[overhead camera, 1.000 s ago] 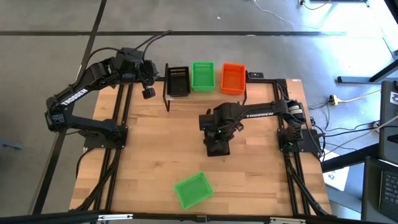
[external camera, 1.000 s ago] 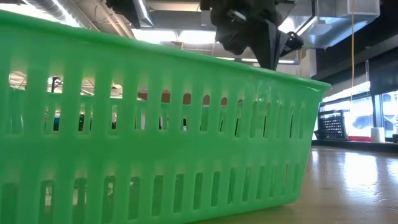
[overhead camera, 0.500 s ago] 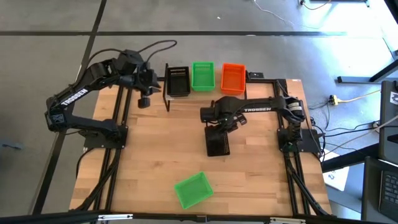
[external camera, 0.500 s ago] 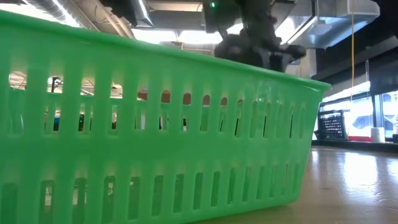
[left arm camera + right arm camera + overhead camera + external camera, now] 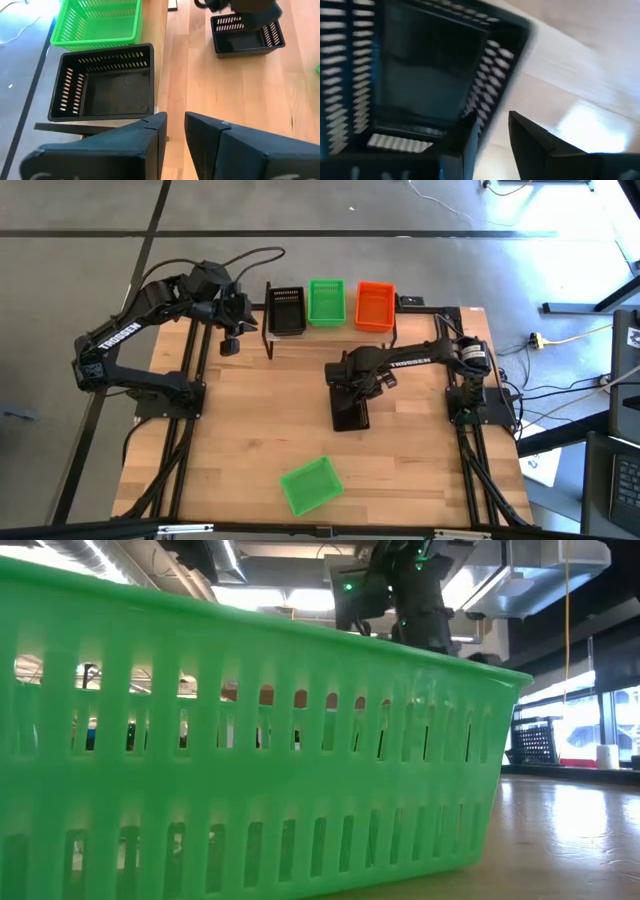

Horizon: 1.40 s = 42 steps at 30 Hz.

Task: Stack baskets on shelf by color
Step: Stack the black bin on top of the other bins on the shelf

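- Looking straight down in the high view, a light-wood plank tabletop (image 5: 250, 430) stands on a grey concrete floor (image 5: 80, 210) crossed by dark lines, with cables and a yellow plug (image 5: 537, 340) on the floor to the right.
- At the table's far edge, a low light-wood plank shelf on thin black legs (image 5: 330, 330) carries three perforated plastic baskets in a row: a black basket (image 5: 286, 310), a bright green basket (image 5: 325, 301) and an orange basket (image 5: 375, 305).
- A second black perforated basket (image 5: 349, 412) sits on the middle of the tabletop, and a second bright green basket (image 5: 311, 485) lies tilted near the front edge, well apart from it.
- The right gripper (image 5: 350, 385) is over the far end of the second black basket; the left gripper (image 5: 232, 340) hangs beside the shelf's left end.
- In the low view, the near green basket (image 5: 250, 740) fills almost the whole picture; above it show ceiling ducts and lights (image 5: 520, 570), and a window (image 5: 590, 720) is at the right.
- In the left wrist view, the left gripper's two dark fingers (image 5: 150, 145) stand with only a narrow gap and hold nothing; the shelf's black basket (image 5: 105, 85) is just before them.
- In the right wrist view, the right gripper's fingers (image 5: 535, 145) are a little apart, close beside the wall of the black basket (image 5: 420, 75) on the table; whether they hold that wall I cannot tell.
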Tool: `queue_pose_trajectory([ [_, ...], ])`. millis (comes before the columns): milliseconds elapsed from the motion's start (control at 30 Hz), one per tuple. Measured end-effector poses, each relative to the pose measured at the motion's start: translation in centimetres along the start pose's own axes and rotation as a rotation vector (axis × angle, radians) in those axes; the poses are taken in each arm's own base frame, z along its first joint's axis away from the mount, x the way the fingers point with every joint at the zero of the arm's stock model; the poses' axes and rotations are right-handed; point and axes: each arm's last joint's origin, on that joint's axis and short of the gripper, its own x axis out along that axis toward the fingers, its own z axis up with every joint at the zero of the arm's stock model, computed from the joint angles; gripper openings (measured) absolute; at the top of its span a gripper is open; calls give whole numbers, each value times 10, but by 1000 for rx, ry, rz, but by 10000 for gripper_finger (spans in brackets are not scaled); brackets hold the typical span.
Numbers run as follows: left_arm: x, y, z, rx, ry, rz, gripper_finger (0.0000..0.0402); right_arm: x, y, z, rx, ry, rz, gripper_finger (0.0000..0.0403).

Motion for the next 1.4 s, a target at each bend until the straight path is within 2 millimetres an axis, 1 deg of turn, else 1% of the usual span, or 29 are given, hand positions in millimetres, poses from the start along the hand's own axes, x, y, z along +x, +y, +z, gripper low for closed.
queue_pose_trajectory([
  [167,0,0,0,0,4,15,60,11,5,3,-8,-26,79,109],
  [367,0,1,0,1,8,23,60,29,0,8,1,-26,97,104],
  [433,0,1,0,0,8,23,60,31,0,9,1,4,119,85],
  [467,0,1,0,0,8,23,60,31,1,10,-3,10,135,70],
  [533,0,1,0,1,8,23,60,29,4,11,-29,14,175,26],
  [567,0,1,0,1,8,23,60,26,5,12,-41,29,193,14],
  [667,0,1,0,0,8,25,60,16,11,12,-73,85,269,8],
  [767,0,1,0,4,9,25,60,-3,20,12,-130,115,351,4],
  [833,0,1,-1,4,20,45,60,-22,27,13,-167,123,429,3],
  [933,0,2,-2,23,47,81,60,-54,33,13,-198,82,478,3],
  [1033,0,2,-2,87,54,87,60,-89,33,16,-182,-17,493,2],
  [1100,-2,2,-2,111,51,87,60,-112,29,18,-136,-91,478,2],
  [1200,-7,0,-5,133,52,87,60,-147,26,21,-56,-219,527,2],
  [1300,-14,-2,-7,136,41,92,60,-175,21,23,23,-363,562,1],
  [1400,-22,-4,-9,138,22,104,60,-193,14,27,111,-491,572,1],
])
